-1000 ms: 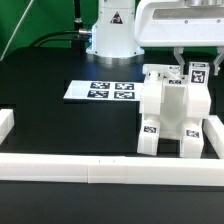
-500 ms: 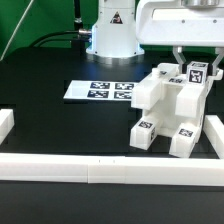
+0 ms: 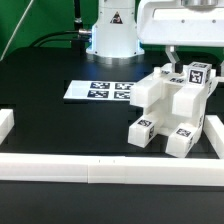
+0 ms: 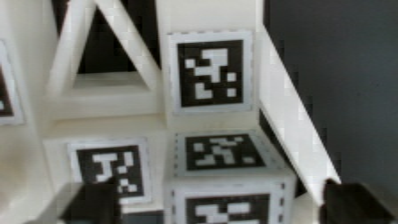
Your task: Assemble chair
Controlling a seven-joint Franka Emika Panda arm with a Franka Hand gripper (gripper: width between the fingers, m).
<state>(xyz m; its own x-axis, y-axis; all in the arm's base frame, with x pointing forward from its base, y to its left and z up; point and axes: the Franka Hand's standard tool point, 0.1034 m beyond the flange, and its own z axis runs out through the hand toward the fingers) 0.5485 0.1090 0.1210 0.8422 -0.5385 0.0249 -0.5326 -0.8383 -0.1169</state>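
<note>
— White plastic is seen at the exterior view's right: is the chair placed there?

— Yes. The chair (image 3: pixel 172 105) is set on the black table (image 3: pixel 50 125), tilted rather than upright. It is kept near the front border bar (image 3: pixel 110 168) and right beside the marker board (image 3: pixel 100 90).

— Why is that corner chosen?

— The bars are probably used as a stop, so that pieces can be pushed without sliding. That is judged, not seen.

— How is the gripper held?

— The gripper (image 3: pixel 190 62) is held just above the chair's upper end. In the wrist view the fingertips (image 4: pixel 89 205) are spread wide, one on each side of the block marked with a tag (image 4: pixel 210 70). A dark gap is shown beside one of them. The jaws are open and nothing is gripped.

— Why is it kept so close?

— The block is straddled, so a fresh hold could be taken or the arm lifted clear. Which is intended cannot be told.
</note>
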